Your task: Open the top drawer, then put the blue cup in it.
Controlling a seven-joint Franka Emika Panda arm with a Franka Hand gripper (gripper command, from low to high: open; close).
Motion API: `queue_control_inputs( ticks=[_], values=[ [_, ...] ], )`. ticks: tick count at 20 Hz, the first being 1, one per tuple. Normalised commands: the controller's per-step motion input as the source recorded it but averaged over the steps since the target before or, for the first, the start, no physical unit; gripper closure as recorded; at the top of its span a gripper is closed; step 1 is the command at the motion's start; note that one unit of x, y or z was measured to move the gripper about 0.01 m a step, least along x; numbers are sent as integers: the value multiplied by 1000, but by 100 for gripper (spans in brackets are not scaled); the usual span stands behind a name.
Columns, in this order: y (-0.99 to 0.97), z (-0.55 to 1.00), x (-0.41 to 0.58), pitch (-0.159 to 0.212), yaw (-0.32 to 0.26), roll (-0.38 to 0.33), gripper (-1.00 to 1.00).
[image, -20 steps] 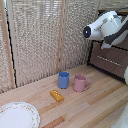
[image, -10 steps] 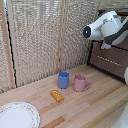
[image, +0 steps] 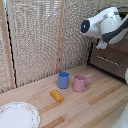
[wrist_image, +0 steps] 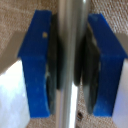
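Blue-padded gripper point(wrist_image: 70, 60) is clamping tight on the top drawer's silver bar handle point(wrist_image: 70, 100) — meanwhile the blue cup point(image: 63, 79) is sitting on the wooden table point(image: 95, 107), just beside the pink mug point(image: 80, 83).

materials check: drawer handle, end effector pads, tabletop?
Drawer handle: looks like brushed metal, silver sheen with a long highlight. End effector fingers: matte blue, likely plastic, with dark pads, maybe rubber. Tabletop: light wood planks, visible grain and seams.
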Motion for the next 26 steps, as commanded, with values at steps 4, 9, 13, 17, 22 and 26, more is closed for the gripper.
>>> queue_control_inputs(
  ticks=[4,9,13,17,22,26],
  values=[
    [909,-441,14,49,0,169,100],
    [975,-446,56,56,8,75,100],
    [1000,-255,59,23,7,0,100],
    [642,-139,14,47,12,3,100],
    [41,46,13,24,3,-49,-100],
    [0,482,-20,0,0,-42,-100]
  ],
)
